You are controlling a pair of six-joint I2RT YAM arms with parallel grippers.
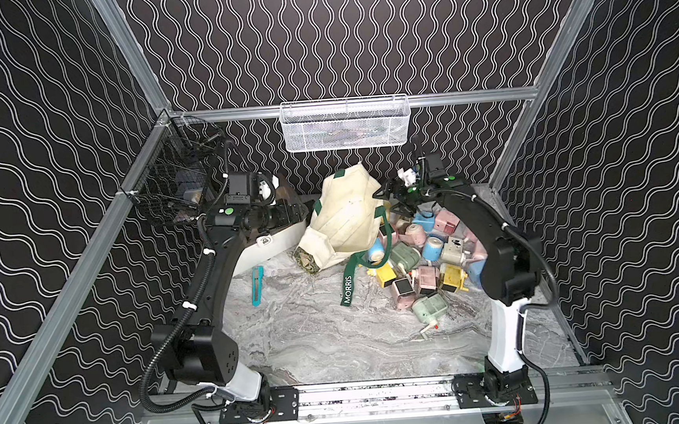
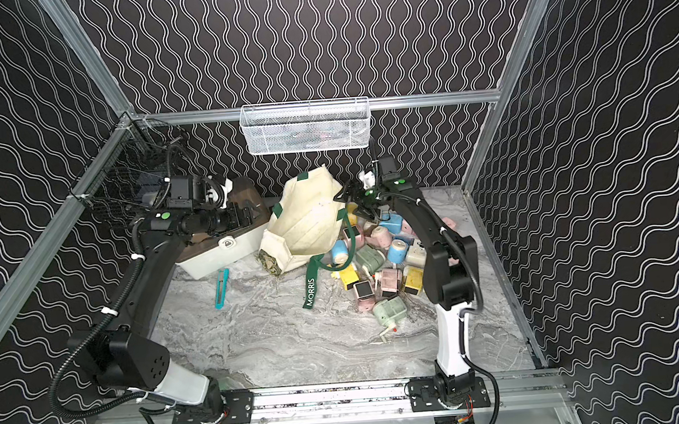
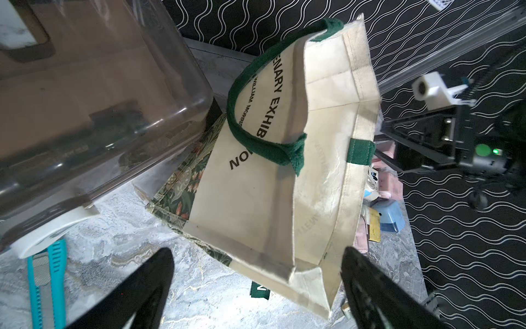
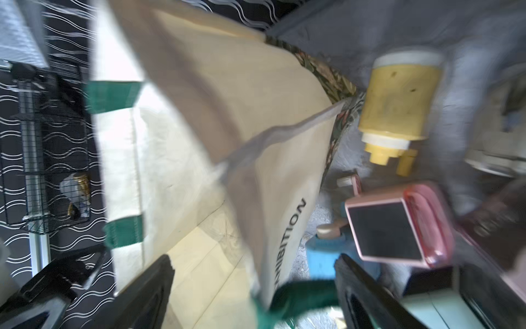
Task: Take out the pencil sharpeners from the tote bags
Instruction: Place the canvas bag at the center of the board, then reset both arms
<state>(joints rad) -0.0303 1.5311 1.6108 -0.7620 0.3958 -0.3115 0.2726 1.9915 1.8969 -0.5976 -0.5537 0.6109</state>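
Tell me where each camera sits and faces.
Top views: high above the arm bases, looking down at the table; left arm, right arm, tote bag, pencil sharpeners.
Left wrist: behind the open left gripper, facing the tote bag and lidded box.
Right wrist: behind the open right gripper, blurred, facing tote bag and pencil sharpeners.
Shared: all show the tote bag; the left wrist view shows the right gripper.

The tote bag [image 1: 346,216] is matt canvas, pencil sharpeners [image 1: 404,255] smooth plastic.

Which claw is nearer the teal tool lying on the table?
Left. The left claw hangs by the white box near the teal tool; the right claw is beyond the tote bag.
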